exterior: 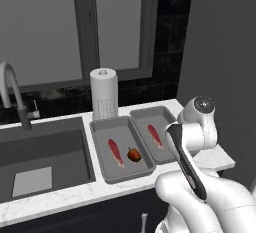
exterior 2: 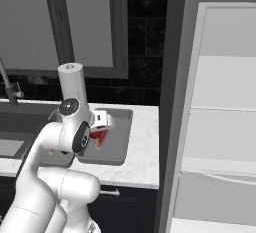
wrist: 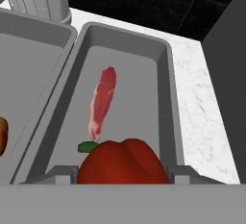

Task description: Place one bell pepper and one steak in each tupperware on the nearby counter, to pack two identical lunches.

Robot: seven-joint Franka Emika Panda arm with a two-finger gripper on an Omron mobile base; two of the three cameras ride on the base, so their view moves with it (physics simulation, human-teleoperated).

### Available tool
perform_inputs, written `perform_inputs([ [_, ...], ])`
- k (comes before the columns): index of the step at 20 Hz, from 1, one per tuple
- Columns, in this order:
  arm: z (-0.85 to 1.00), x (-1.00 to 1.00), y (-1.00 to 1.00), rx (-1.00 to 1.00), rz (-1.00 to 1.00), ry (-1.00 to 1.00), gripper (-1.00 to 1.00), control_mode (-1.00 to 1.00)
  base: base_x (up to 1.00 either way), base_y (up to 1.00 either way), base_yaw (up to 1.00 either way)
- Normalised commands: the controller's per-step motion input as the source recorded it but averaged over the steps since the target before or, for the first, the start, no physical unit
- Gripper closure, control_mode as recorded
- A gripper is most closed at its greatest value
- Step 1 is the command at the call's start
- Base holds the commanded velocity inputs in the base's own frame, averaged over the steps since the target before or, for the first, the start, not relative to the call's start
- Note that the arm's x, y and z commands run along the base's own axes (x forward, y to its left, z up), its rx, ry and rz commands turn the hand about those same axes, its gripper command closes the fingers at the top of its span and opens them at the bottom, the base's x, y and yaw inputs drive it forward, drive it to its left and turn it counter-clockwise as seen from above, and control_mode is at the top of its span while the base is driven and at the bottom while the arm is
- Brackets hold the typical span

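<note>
Red pepper [wrist: 122,163] sits closest in the hand view, between the two fingers [wrist: 61,174], which stand apart on either side of it and appear to grip it, though the contact itself is hard to make out. It hangs over the near end of the right tub [wrist: 166,79], where a steak [wrist: 102,100] lies lengthwise on the floor of the tub.

From the left base view, two grey tubs lie side by side on the white desk [exterior: 70,197], right of the dark sink [exterior: 42,154]. The left tub [exterior: 102,127] holds a steak [exterior: 115,152] and a pepper [exterior: 133,154], near each other but apart. The right one carries its steak [exterior: 155,136], partly behind the arm. A paper towel roll [exterior: 104,94] stands upright just behind the tubs, under the window.
</note>
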Motion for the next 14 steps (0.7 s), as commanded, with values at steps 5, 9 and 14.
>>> perform_inputs([
  [5, -0.4, 0.5, -0.26, 0.0, 0.0, 0.0, 1.0, -1.0, 0.0, 0.0, 0.0],
  [9, -0.41, 0.55, -0.07, 0.0, 0.0, 0.0, 1.0, -1.0, 0.0, 0.0, 0.0],
  [14, -0.45, 0.56, 0.0, 0.0, 0.0, 0.0, 1.0, -1.0, 0.0, 0.0, 0.0],
])
